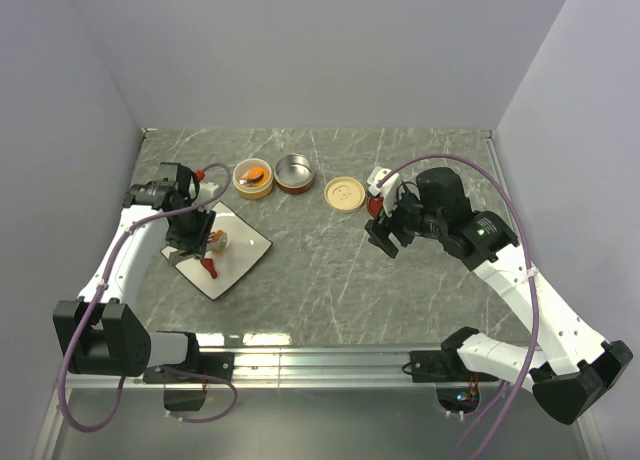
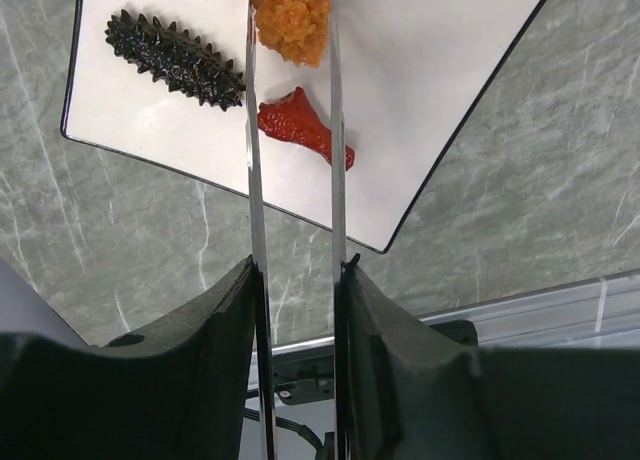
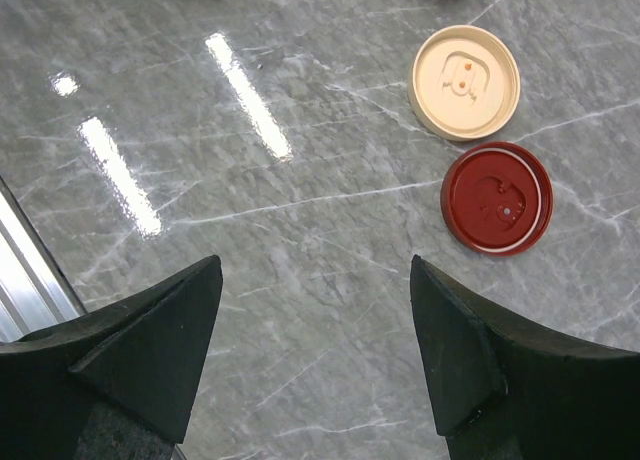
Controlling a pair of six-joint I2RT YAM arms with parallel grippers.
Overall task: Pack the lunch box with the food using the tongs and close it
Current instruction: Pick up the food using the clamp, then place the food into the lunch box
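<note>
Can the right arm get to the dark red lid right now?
Probably yes. The right gripper is open, with nothing between it and the dark red lid lying flat on the table; only the cream lid sits close beside it.

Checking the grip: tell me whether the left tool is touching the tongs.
Touching. In the left wrist view, the left tool has a finger pressed against the outside of each arm of the tongs.

Silver tongs (image 2: 253,180) bracket the orange lump (image 2: 290,18); dark oblong (image 2: 175,58) apart.
</note>
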